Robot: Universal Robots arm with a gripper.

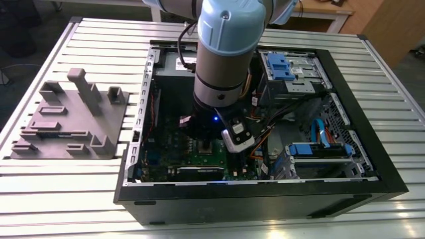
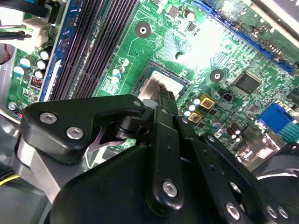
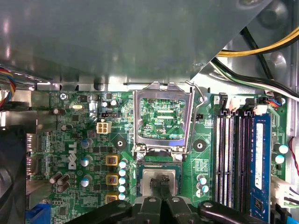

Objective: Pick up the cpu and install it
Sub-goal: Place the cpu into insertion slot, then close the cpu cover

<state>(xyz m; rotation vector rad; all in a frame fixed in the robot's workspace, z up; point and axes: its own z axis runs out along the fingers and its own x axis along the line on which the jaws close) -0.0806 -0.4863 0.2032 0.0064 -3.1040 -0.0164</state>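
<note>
The cpu [image 3: 150, 178] is a small square chip with a silvery top, lying flat in the motherboard socket; the second wrist view shows the cpu [image 2: 152, 86] there too. My gripper [image 3: 160, 183] stands over its middle with the two thin black fingers drawn together, tips on or just above the metal top, not around its edges. In the second wrist view the gripper [image 2: 164, 95] reaches down onto the chip. The socket cover plate [image 3: 161, 116] is swung open and stands behind the socket. In the exterior view the arm [image 1: 222, 64] reaches down into the open computer case [image 1: 371, 164].
The socket lever [image 3: 198, 95] sticks up beside the cover plate. Memory slots [image 3: 231, 158] run along one side, with a grey power supply box [image 3: 117, 37] and cables [image 3: 261, 46] beyond. A grey parts fixture [image 1: 66, 119] sits on the slatted table at the exterior view's left.
</note>
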